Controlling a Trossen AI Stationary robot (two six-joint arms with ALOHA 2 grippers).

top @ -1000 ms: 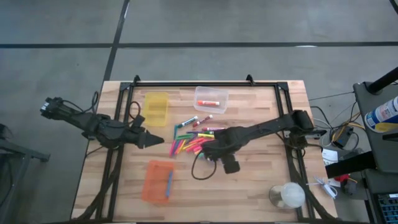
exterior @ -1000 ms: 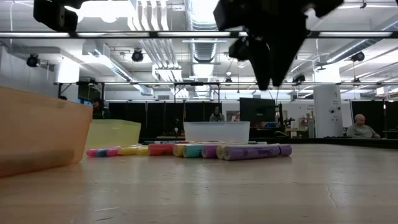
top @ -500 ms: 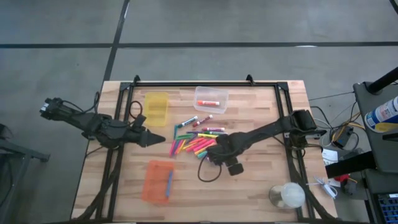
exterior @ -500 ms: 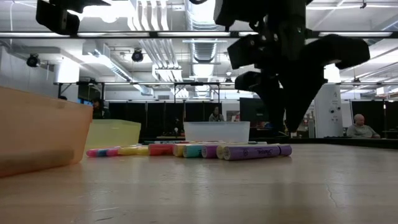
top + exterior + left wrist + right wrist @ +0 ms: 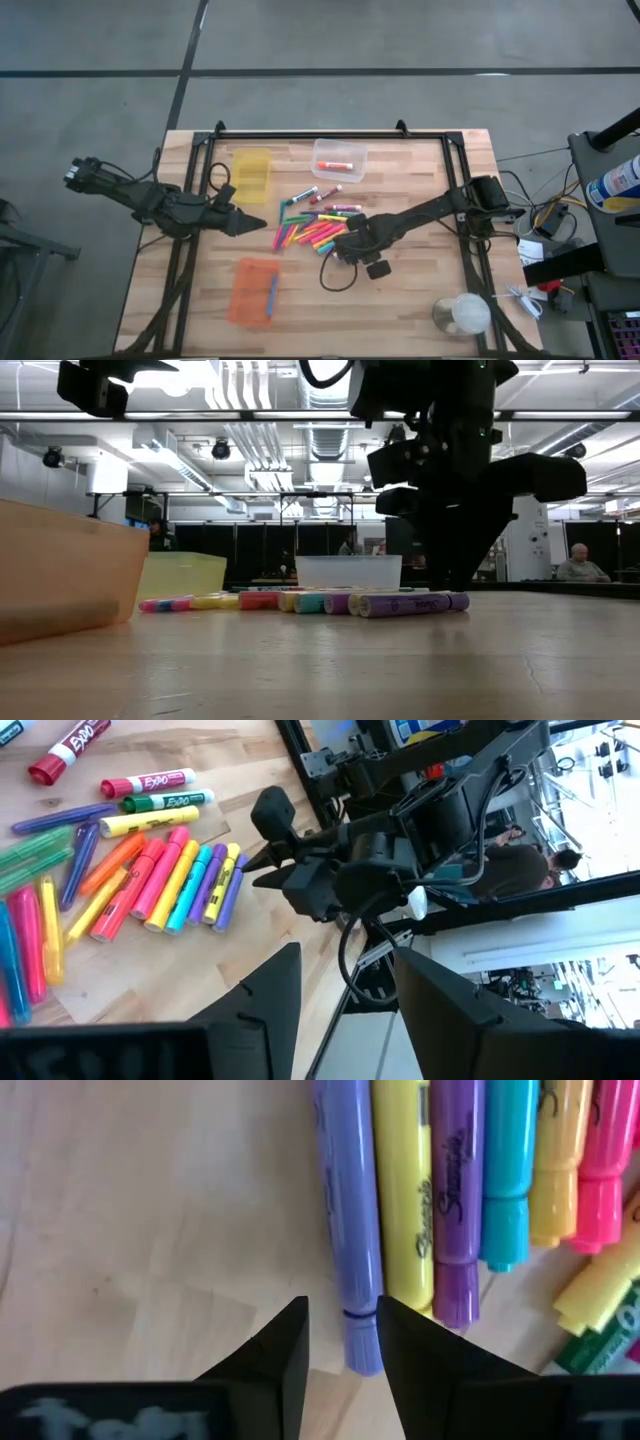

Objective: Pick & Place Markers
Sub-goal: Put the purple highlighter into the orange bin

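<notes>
While the right gripper (image 5: pixel 340 1342) straddles the lavender marker (image 5: pixel 350 1230) at frame centre, fingers partly open and gripping nothing, closing could catch the touching yellow marker (image 5: pixel 405 1190).

I work over a pale wooden table (image 5: pixel 410 300) edged by a black frame. On it lie a loose cluster of markers (image 5: pixel 315 228) near the middle, a yellow bin (image 5: pixel 251 172), a clear bin (image 5: pixel 340 158) and an orange bin (image 5: pixel 252 292). A clear round container (image 5: pixel 462 314) sits at one corner.
</notes>
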